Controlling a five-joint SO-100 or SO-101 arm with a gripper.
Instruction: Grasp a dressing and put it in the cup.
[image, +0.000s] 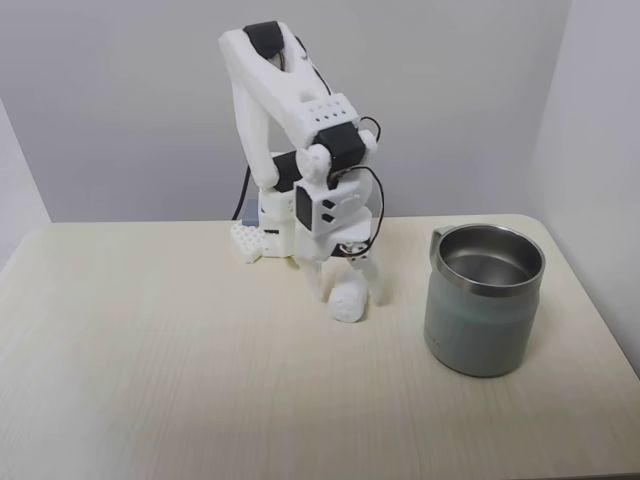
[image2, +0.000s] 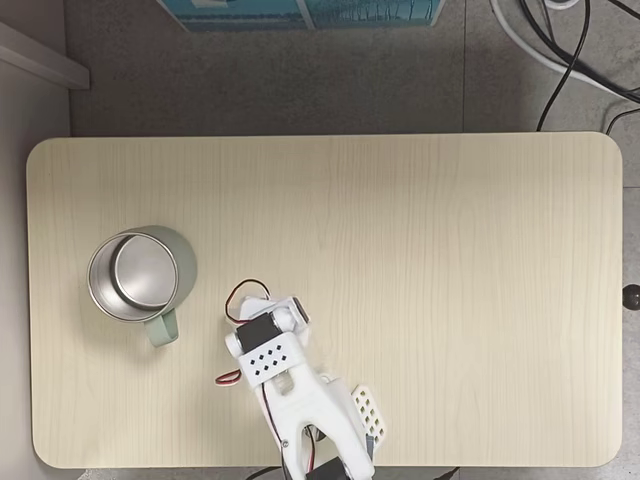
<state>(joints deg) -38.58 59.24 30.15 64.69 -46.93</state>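
dressing (image: 347, 304) partly behind tool (image: 348, 291), arm base cropped

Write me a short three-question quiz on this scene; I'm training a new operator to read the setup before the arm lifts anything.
1. True or false: the small white roll of gauze already lies inside the large grey-green steel mug.
2. In the fixed view from the front, the hand is: A) above the mug, B) low at the roll on the pale wooden table, C) raised high.
3. What does the mug hold, as seen in the fixed view from above?

Key
1. False: the roll rests on the table, beside the mug.
2. B: one finger stands on each side of the roll.
3. Nothing; its shiny bottom is bare.
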